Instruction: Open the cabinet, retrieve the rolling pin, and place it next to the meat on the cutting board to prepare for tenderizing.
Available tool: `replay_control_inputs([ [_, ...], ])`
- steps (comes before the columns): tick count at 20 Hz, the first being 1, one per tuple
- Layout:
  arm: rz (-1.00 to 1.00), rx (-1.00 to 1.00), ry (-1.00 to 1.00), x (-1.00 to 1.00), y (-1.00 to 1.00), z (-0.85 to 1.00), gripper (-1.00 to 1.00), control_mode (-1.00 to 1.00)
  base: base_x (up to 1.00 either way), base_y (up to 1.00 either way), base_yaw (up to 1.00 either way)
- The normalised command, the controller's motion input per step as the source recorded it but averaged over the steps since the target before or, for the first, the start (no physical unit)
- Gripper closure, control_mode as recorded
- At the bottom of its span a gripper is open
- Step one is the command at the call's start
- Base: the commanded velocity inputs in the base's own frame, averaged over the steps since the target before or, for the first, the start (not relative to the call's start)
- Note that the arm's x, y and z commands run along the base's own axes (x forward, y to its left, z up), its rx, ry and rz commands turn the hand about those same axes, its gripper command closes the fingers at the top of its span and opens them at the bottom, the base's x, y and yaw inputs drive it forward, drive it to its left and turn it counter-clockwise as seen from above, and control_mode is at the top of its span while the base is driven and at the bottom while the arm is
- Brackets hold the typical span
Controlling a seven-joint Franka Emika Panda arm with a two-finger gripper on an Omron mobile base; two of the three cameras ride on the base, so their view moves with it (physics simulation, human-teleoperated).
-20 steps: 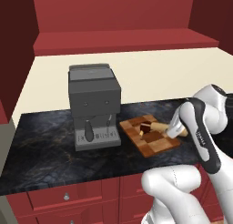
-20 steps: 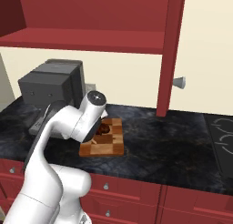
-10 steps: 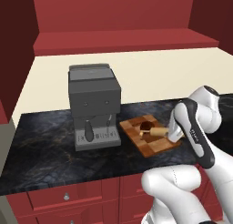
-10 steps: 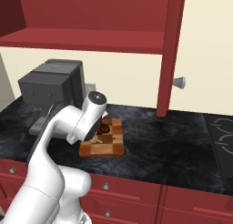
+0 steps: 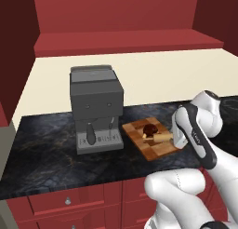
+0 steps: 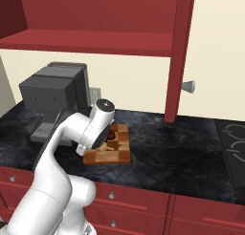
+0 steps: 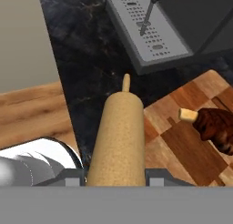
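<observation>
Left base view: the white arm bends low over the dark marbled stone table [image 5: 51, 149] with its hand [image 5: 173, 138] at the right edge of the checkered light-and-dark wooden cutting board [image 5: 151, 138]. The light tan wooden rolling pin [image 5: 161, 138] lies between the fingers, over the board, just beside the small dark brown lump of meat [image 5: 149, 130]. A boxy grey coffee machine [image 5: 96, 107] stands just left of the board, near but apart. Above, the dark-red wall cabinet [image 5: 116, 35] is open.

Right base view: the arm's elbow and wrist cover the board's left half; the cutting board [image 6: 117, 150] and a bit of the meat [image 6: 111, 133] show past it. The coffee machine [image 6: 55, 93] sits behind the arm. An open dark-red cabinet door [image 6: 179, 52] with a round silver knob [image 6: 188, 86] hangs edge-on to the right.

Hand view: the rolling pin [image 7: 119, 136] is clamped between the 2 fingers, jaws held well apart by its barrel, thin handle pointing toward the coffee machine's perforated grey drip tray [image 7: 148, 29]. The pin lies along the board's edge, partly over the table [image 7: 86, 59]. The meat [image 7: 216, 127], with a light tan bit, lies on the board [image 7: 182, 141] to the pin's right
</observation>
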Motion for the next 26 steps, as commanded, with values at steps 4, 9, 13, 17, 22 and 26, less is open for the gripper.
replay_control_inputs([
  [4,0.05,0.0,-0.05,0.15,-0.12,-0.13,1.0,-1.0,0.0,0.0,0.0],
  [9,0.04,0.0,-0.04,0.14,-0.07,-0.14,1.0,-1.0,0.0,0.0,0.0],
  [13,0.05,0.0,0.0,0.12,-0.02,-0.23,1.0,-1.0,0.0,0.0,0.0],
  [17,0.05,0.0,0.0,0.19,0.0,-0.26,1.0,-1.0,0.0,0.0,0.0],
  [22,0.05,0.0,0.0,0.2,-0.02,-0.26,1.0,-1.0,0.0,0.0,0.0],
  [26,0.05,0.0,0.0,0.19,-0.01,-0.26,1.0,-1.0,0.0,0.0,0.0],
])
